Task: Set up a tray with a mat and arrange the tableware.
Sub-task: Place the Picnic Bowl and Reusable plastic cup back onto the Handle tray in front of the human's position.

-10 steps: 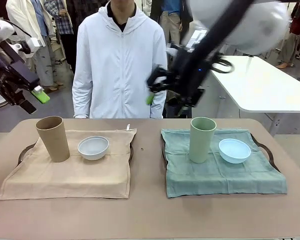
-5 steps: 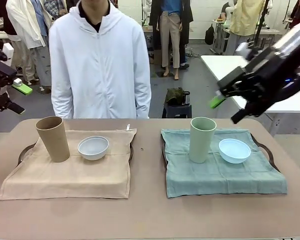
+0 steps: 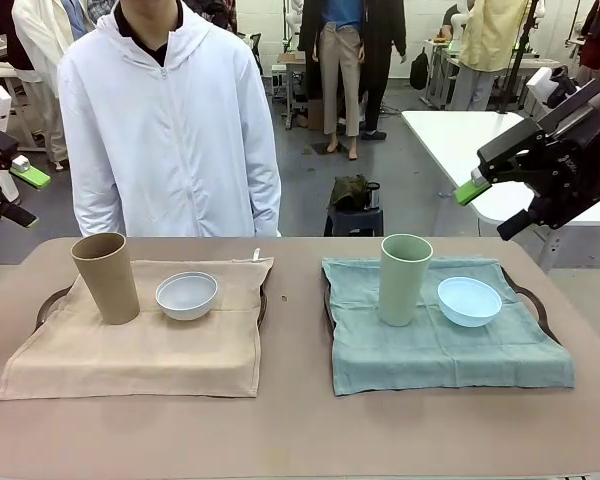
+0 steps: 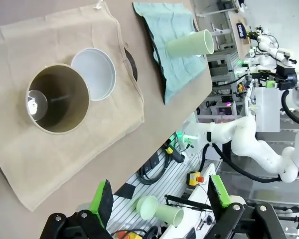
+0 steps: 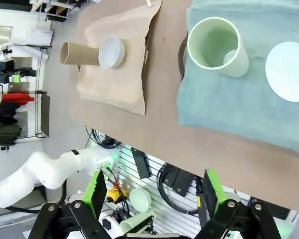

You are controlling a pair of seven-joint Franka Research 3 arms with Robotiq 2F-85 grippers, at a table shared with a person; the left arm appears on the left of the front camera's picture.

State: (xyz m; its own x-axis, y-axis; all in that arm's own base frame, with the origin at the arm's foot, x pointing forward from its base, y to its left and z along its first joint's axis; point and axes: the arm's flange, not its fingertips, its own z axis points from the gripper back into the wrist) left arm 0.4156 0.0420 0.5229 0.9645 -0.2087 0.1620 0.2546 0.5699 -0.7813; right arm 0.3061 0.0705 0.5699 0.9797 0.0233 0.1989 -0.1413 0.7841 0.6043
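Both trays are mostly hidden under their cloths. Only a dark rim and a handle peek out at each side: the left tray (image 3: pixel 48 303) under the tan mat (image 3: pixel 140 350), and the right tray (image 3: pixel 528 297) under the green mat (image 3: pixel 440 350). The left tool (image 3: pixel 10 195) is cut off by the picture's edge at 9 o'clock, so only one green pad and a dark finger show there. The person (image 3: pixel 170 130) stands behind the desk (image 3: pixel 290 430) at 11 o'clock; the hands cannot be seen.

The tan tumbler (image 3: pixel 107 277) is tall with no handle and stands upright on the tan mat. The white bowl (image 3: pixel 187 295) is small and round and sits just beside it, at 3 o'clock from it. The pale green tumbler (image 3: pixel 404 278) stands upright on the green mat, with the light blue bowl (image 3: pixel 469 301) close by at 3 o'clock from it.

The right tool (image 3: pixel 495 205) hangs in the air at the right side, above the desk, at 1 o'clock from the light blue bowl and well apart from it. Its fingers stand wide and hold nothing. The left tool hangs at 10 o'clock from the tan tumbler, well apart from it. In the left wrist view its fingers stand wide too, and nothing is between them.
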